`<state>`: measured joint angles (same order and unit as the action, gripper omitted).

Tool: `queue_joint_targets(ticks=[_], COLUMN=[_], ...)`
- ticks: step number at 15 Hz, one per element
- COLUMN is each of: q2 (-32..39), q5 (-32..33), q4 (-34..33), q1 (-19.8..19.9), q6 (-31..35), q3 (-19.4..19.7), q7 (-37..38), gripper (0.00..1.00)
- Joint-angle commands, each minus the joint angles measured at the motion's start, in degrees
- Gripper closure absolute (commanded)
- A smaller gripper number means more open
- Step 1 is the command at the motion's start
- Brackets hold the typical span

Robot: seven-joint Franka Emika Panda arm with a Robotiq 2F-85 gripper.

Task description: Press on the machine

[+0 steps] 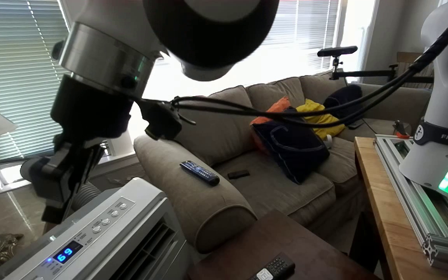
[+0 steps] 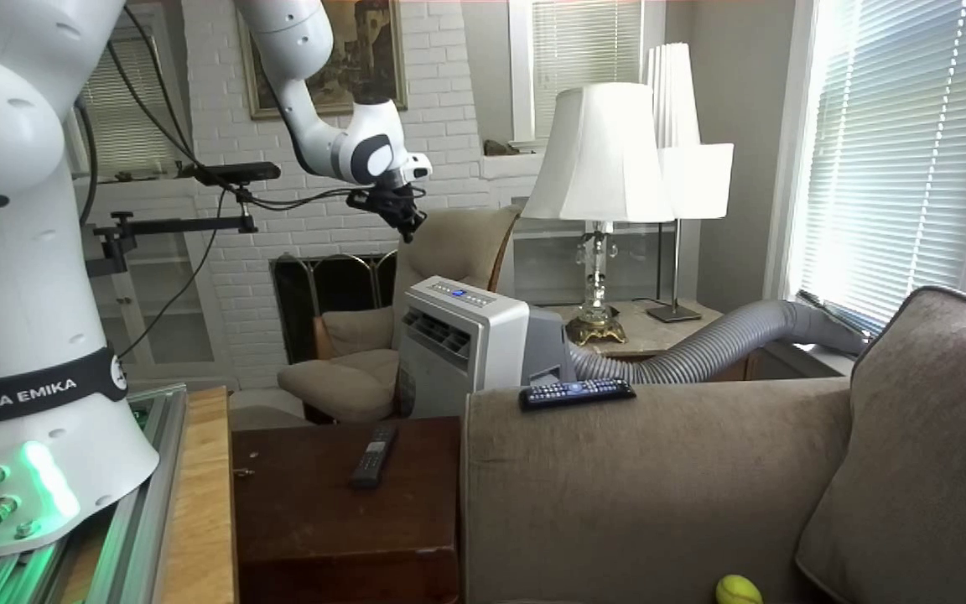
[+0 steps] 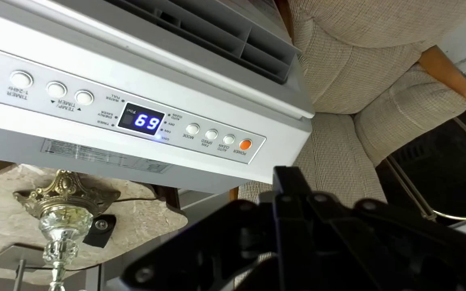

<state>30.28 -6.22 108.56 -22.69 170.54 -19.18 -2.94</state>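
The machine is a boxy white air conditioner with a slatted grille. It shows in both exterior views point(image 1: 142, 194) point(image 2: 500, 335) and in the wrist view point(image 3: 233, 107). Its top panel has a lit blue display point(image 3: 141, 119) reading 69, round white buttons and an orange power button point(image 3: 245, 144). My gripper point(image 3: 291, 178) is shut with nothing seen between its fingers. In the wrist view its tip appears just past the panel's power-button end. In both exterior views the gripper point(image 1: 55, 216) point(image 2: 407, 233) hangs above the machine, apart from it in an exterior view.
A grey hose point(image 2: 701, 344) runs behind the machine to the window. Lamps point(image 2: 596, 159) stand on a side table behind it. A beige chair point(image 2: 449, 243) and a sofa point(image 2: 659, 470) flank it. Remotes lie on the sofa arm point(image 2: 577, 393) and brown chest point(image 2: 374, 455).
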Motion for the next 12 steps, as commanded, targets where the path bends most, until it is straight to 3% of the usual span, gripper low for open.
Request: queue_joint_targets(ticks=[1, 6, 12], q2=[6.75, 14.48, 20.85], q5=[4.38, 6.99, 6.29], q4=[-4.62, -11.63, -23.08], q1=[-3.30, -9.89, -18.93], q6=[5.22, 9.81, 6.27], q3=[2.64, 8.79, 17.45], q7=[1.26, 3.23, 7.47], gripper=[1.00, 1.00, 1.00])
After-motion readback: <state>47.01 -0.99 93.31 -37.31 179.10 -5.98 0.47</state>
